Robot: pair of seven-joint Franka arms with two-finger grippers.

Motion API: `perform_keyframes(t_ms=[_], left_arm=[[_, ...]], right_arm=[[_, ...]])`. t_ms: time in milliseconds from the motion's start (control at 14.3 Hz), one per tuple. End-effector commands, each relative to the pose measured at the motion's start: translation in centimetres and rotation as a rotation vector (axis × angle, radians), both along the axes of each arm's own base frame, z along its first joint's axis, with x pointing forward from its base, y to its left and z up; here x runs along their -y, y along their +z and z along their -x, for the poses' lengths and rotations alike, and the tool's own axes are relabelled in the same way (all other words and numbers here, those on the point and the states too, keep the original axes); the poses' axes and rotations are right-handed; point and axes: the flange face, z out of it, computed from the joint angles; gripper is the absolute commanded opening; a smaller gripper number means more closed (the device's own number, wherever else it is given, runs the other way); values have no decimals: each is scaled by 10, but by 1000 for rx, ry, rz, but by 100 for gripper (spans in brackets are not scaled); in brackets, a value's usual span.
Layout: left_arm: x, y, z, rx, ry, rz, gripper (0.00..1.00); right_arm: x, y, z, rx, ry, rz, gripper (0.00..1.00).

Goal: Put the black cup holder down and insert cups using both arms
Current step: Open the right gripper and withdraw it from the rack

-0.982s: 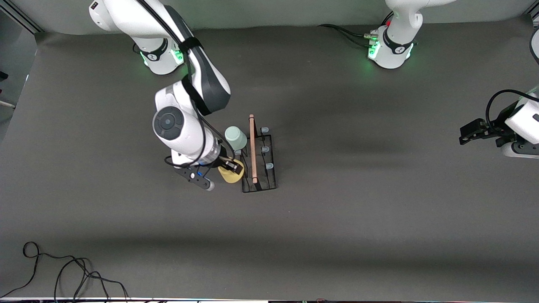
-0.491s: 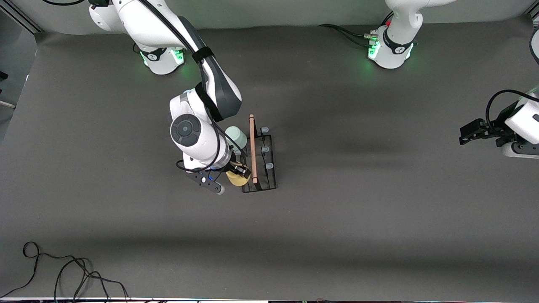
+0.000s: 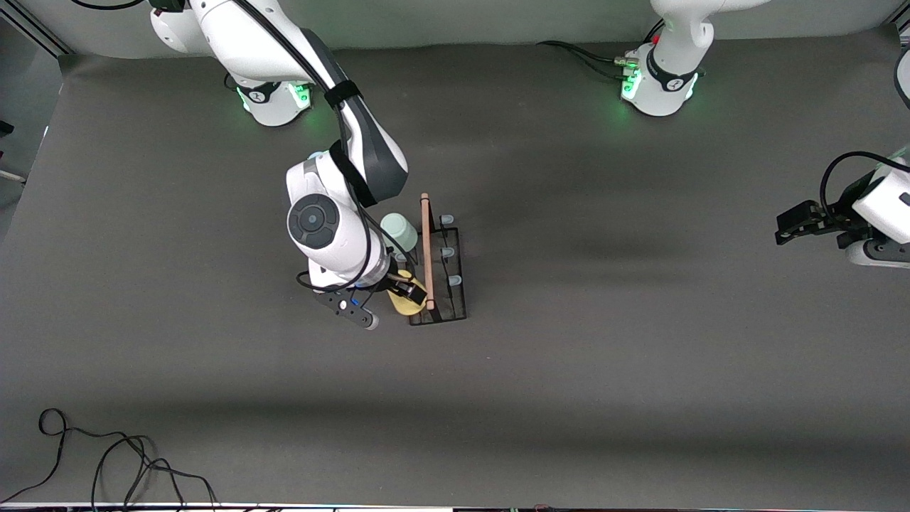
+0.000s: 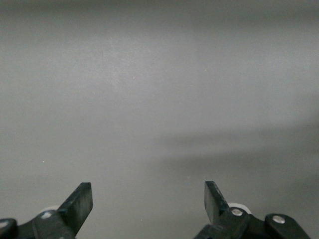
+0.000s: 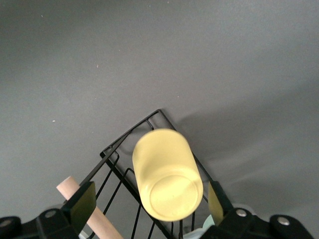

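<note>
Yellow cup at the rack, and the right arm is letting go!

The right gripper (image 3: pixel 407 290) sits over the corner of the black cup holder (image 3: pixel 455 284) nearest the front camera, on the side facing the right arm's end of the table, and in the wrist view its fingers (image 5: pixel 82 201) stand apart on either side of the yellow cup (image 5: pixel 167 175) with gaps showing, so the grip looks released. The cup sits upside down, seemingly on a prong, though the prong itself is hidden. The green cup (image 3: pixel 399 232) sits on the same side of the holder's wooden handle (image 3: pixel 426 249), farther from the camera. By my read, the insert step is closing out, and the next move calls for a straight lift clear without nudging the cup. The left gripper (image 4: pixel 148 199) waits wide open and empty, well away toward the left arm's end of the table.
</note>
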Motion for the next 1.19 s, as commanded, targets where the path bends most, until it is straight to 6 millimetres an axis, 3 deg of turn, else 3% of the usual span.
perform_keyframes(t_ms=[0,210,421,701,982,1122], left_arm=[[-1,1,-1,4,-9,11,100],[-1,-1,-2,1,-8,12,100],[-1,-2,-2,-1,-8,12,100],[-1,-2,-2,-1,-8,12,100],[-1,-2,-2,-1,-8,12,100],[-1,-2,-2,-3,-9,12,100]], right_arm=[[18,20,-8,-11,74,-11,100],[61,61,-8,-73,162,-33,100],[148,126,-7,-136,256,-56,100],[279,204,15,-166,373,-56,100],[356,266,41,-110,446,-4,100],[376,280,46,-96,435,-4,100]])
